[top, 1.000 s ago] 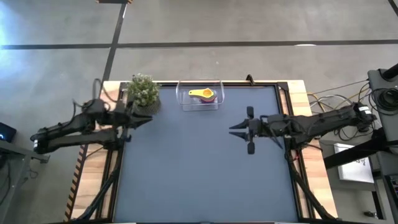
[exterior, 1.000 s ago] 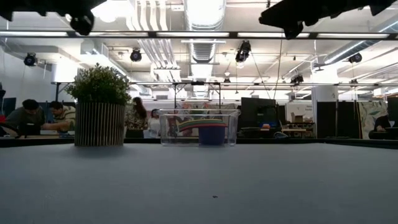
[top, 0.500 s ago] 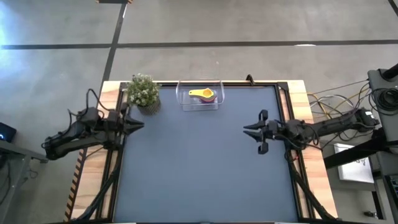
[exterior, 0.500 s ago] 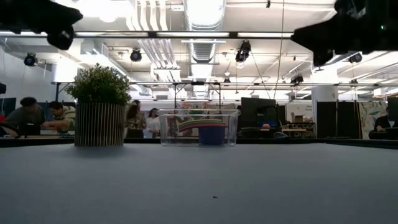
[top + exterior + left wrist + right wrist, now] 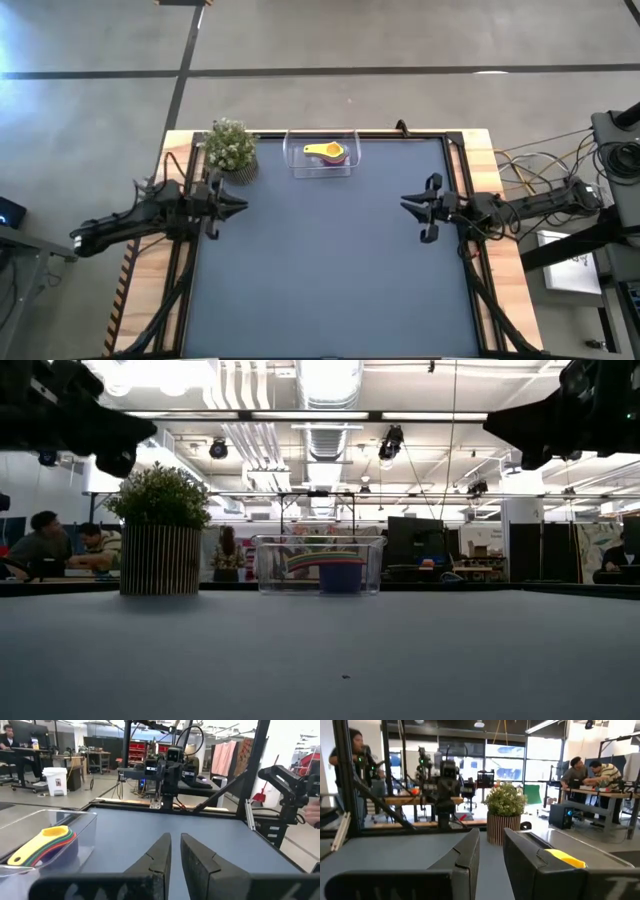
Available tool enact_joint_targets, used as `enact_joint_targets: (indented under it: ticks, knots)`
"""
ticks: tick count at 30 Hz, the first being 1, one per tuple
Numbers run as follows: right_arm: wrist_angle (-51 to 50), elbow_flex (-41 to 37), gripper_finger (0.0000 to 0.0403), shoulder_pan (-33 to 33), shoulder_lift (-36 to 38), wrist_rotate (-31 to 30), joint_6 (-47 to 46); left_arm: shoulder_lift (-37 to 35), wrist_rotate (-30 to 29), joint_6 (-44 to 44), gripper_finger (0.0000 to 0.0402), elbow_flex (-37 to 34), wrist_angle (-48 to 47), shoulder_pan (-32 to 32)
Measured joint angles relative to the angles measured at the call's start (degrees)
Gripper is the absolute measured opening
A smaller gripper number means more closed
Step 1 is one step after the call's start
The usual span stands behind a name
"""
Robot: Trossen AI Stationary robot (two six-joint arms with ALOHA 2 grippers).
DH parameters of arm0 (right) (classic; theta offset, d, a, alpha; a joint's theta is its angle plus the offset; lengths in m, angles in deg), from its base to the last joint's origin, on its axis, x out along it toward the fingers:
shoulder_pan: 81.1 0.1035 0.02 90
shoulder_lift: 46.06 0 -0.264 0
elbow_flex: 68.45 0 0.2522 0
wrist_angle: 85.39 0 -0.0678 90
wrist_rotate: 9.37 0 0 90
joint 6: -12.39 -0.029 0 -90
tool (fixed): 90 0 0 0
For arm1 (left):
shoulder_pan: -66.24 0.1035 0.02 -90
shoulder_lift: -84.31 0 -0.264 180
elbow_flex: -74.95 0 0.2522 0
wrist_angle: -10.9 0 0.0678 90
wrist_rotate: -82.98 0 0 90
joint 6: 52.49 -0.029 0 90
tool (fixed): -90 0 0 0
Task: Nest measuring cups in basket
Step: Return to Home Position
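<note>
The measuring cups (image 5: 327,152) sit nested in one stack, the yellow one on top, inside the clear basket (image 5: 320,172) at the table's far edge. In the low view the cups (image 5: 325,565) show through the basket's wall (image 5: 268,565). My left gripper (image 5: 240,207) hovers over the table's left side, shut and holding nothing, and it points level toward the right. In its wrist view the cups (image 5: 45,845) lie off to one side. My right gripper (image 5: 404,205) hovers over the right side, slightly open with nothing between its fingers, and it points toward the left.
A potted green plant (image 5: 231,147) in a ribbed pot stands at the far left corner, just left of the basket. The blue table mat (image 5: 320,270) spreads between the two arms. People sit at desks in the room beyond the table.
Both grippers have come down toward the table. My right gripper has drawn back toward the table's right edge and tipped its fingers upward a little. My left gripper has sunk and shifted slightly toward the near edge. The cups and basket have stayed still.
</note>
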Motion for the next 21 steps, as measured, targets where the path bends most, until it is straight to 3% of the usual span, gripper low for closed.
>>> enact_joint_targets:
  ticks: [7, 21]
  knots:
    - [-2.7, 0.0, 0.0073, 0.0, -0.4, 0.5, -2.4, 0.0, 0.5, 0.2, 0.0024, -6.3, 8.7, 0.0]
    - [-3.7, 0.0, 0.0073, 0.0, -0.7, 0.5, 2.6, 0.4, 0.0, 3.2, 0.0024, -6.3, 9.1, 0.0]
